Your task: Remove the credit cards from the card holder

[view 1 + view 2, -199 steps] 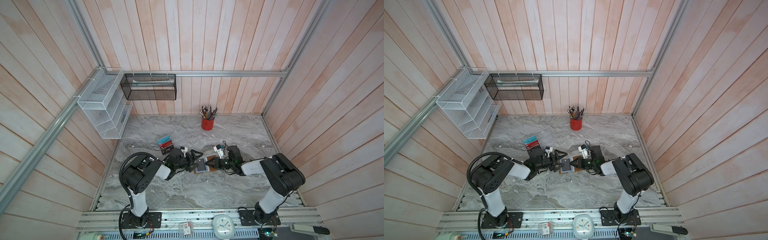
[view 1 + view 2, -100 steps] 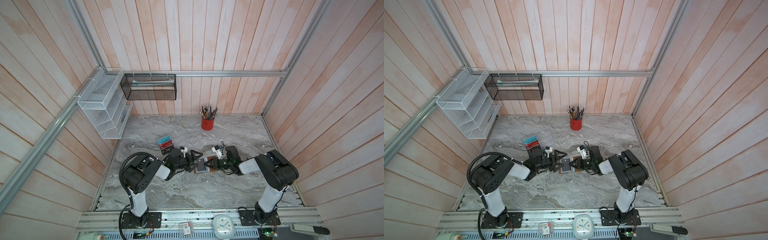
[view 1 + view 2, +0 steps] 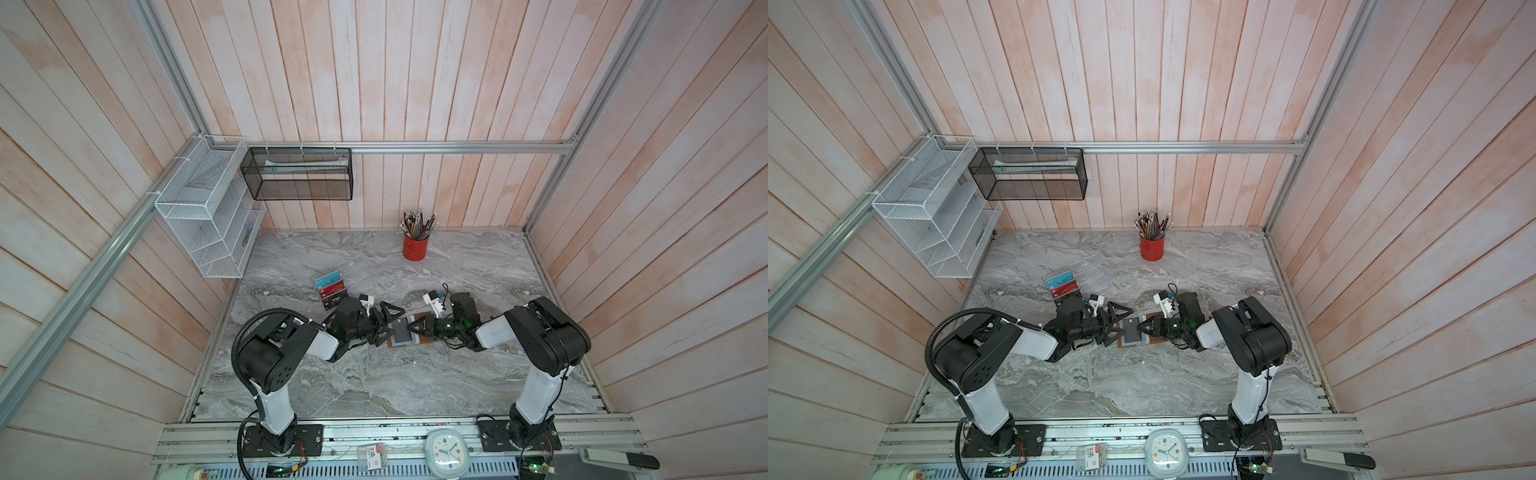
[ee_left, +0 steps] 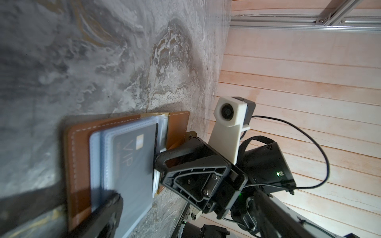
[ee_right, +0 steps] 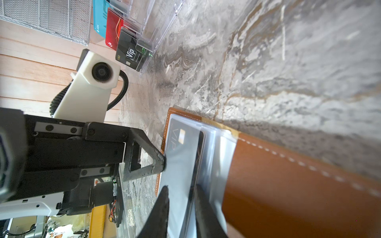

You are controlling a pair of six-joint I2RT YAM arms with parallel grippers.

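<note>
The tan leather card holder (image 3: pixel 428 340) (image 3: pixel 1159 338) lies open on the marble between both grippers, its pale plastic sleeves facing up. In the top sleeve sits a dark credit card (image 4: pixel 134 164) (image 5: pixel 181 156) with a chip, its black edge poking out toward the right arm. My right gripper (image 3: pixel 411 328) (image 3: pixel 1142 327) (image 5: pixel 181 195) is partly open around that end of the card, one tip on its face and one at its edge. My left gripper (image 3: pixel 392 326) (image 3: pixel 1121 324) is wide open, with one finger (image 4: pixel 107 208) (image 5: pixel 161 160) pressing on the sleeve's opposite end. Other credit cards are in a clear rack.
A clear acrylic rack (image 3: pixel 332 291) (image 5: pixel 123 41) with teal, red and black cards stands just behind the left arm. A red pencil cup (image 3: pixel 414 249) is at the back. A white wire shelf (image 3: pixel 208 216) and a black mesh basket (image 3: pixel 299 174) hang on the walls.
The right arm's elbow has swung in toward the middle while its gripper stayed at the card holder. The left arm's elbow has swung out a little.
</note>
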